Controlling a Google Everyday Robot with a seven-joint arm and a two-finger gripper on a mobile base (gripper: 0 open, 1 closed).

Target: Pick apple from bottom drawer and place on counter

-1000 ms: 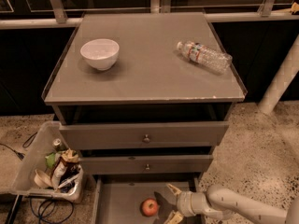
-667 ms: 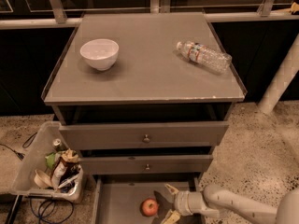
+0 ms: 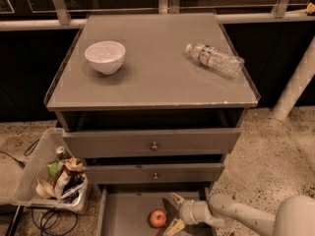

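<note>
My pincer sits at the bottom of the frame, just right of centre, inside the pulled-out bottom drawer. My pale arm reaches in to it from the lower right corner. The pincer is spread wide and has hold of nothing. One yellow-tipped finger points up and to the left, and the other sits lower, near the bottom edge of the picture.

The apple lies on the flat grey floor of the bottom drawer, just left of the pincer's open mouth. It is red with a paler patch. It lies close beside the fingertips rather than between them, and I cannot tell whether the lower finger touches it.

Above the bottom drawer are two wider grey drawers. The middle drawer and the upper drawer each have a small round knob at the centre, and both stand slightly out from the cabinet.

The table fills the upper middle of the frame with its glossy grey top and thin raised rim. A white bowl stands upright on it toward the upper left. A clear plastic bottle lies on its side toward the upper right, well apart from the bowl.

At the lower left, a clear plastic bin full of mixed rubbish stands on the speckled floor beside the cabinet. Dark cables are looped below it. A white post slants along the right edge.
</note>
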